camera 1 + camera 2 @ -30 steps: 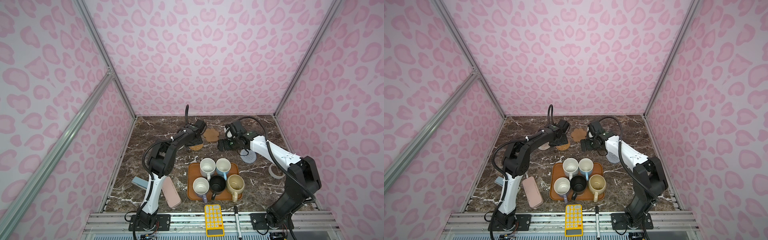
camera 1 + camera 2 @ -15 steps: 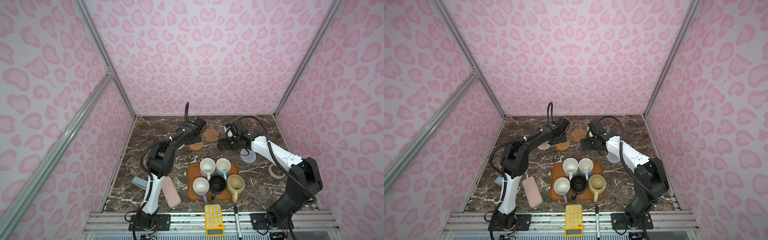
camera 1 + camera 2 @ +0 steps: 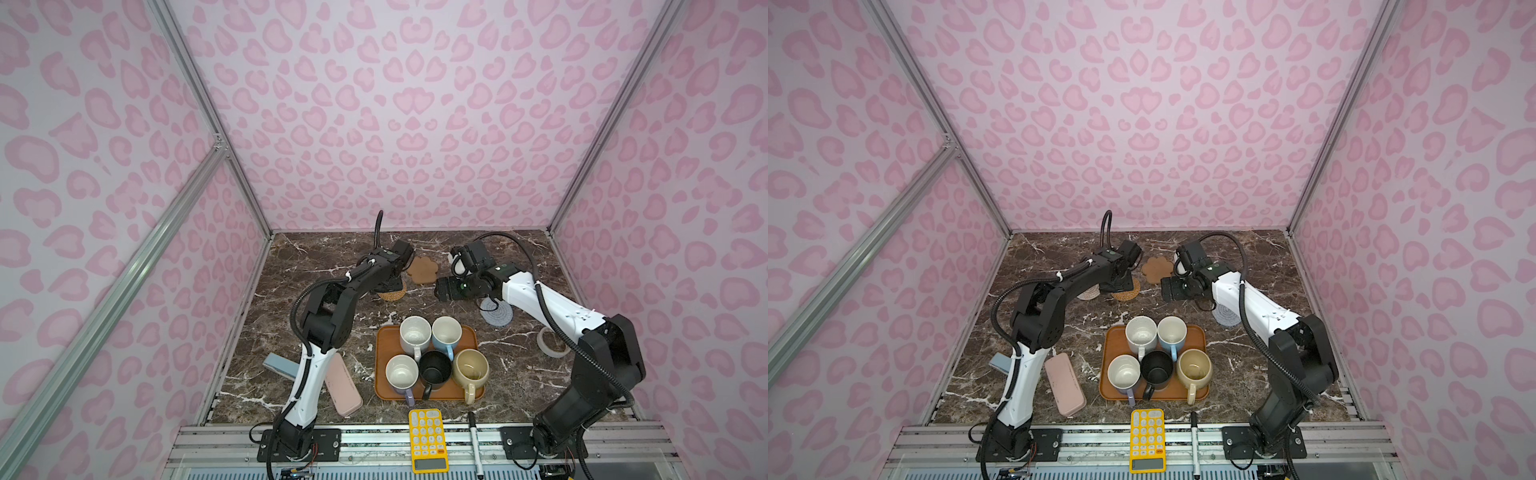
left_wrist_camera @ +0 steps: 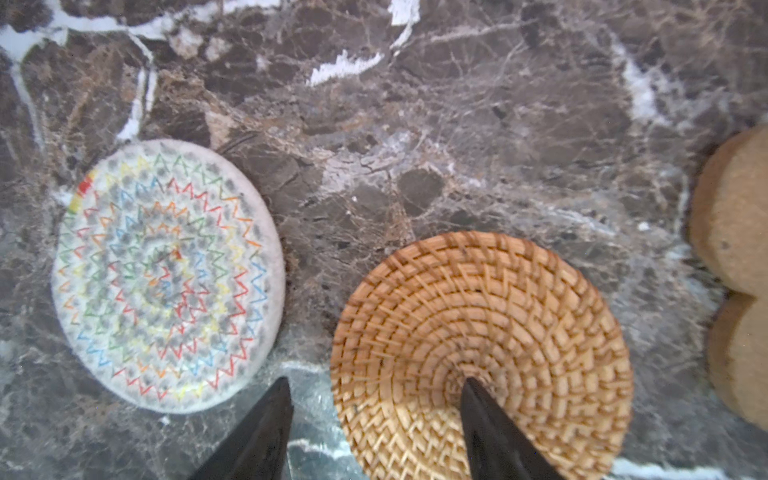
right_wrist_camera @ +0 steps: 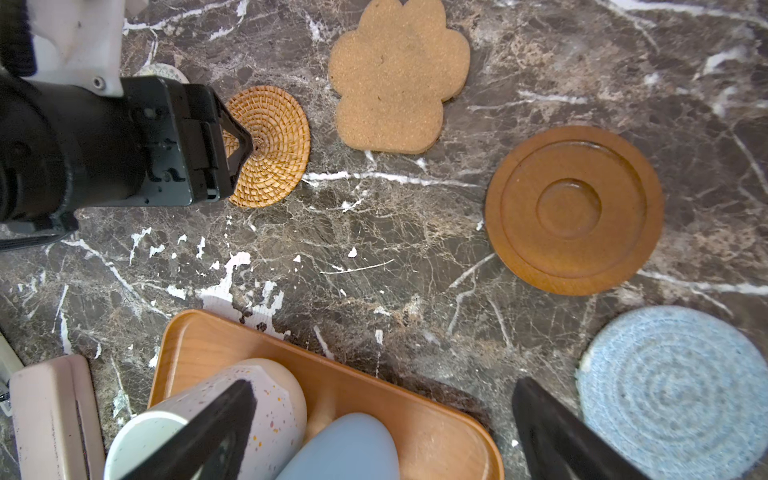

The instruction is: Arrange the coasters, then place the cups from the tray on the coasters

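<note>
Coasters: five, all flat on the table (image 3: 332, 257), beyond the tray (image 3: 384, 332). White woven coaster (image 4: 166, 274) and rattan coaster (image 4: 478, 332) side by side, near, not touching. Cork paw coaster (image 5: 399, 79) just beside the rattan, apart from it. Wooden disc coaster (image 5: 573, 210) between the cork paw and the grey-blue crocheted coaster (image 5: 673, 390), touching neither; the crocheted one off the tray's far right corner.

Cups: five, upright, all in the tray. Speckled white cup (image 3: 415, 334) and light blue cup (image 3: 446, 330) in the far row; lavender cup (image 3: 401, 372), black cup (image 3: 435, 368) and cream-yellow cup (image 3: 470, 370) in the near row.

Left fingers (image 4: 257, 436): spread, astride the rattan rim, one tip at the weave's centre, the other over bare table; nothing pinched.

Right fingers (image 5: 199, 432): spread wide, empty, above the table beyond the tray.
</note>
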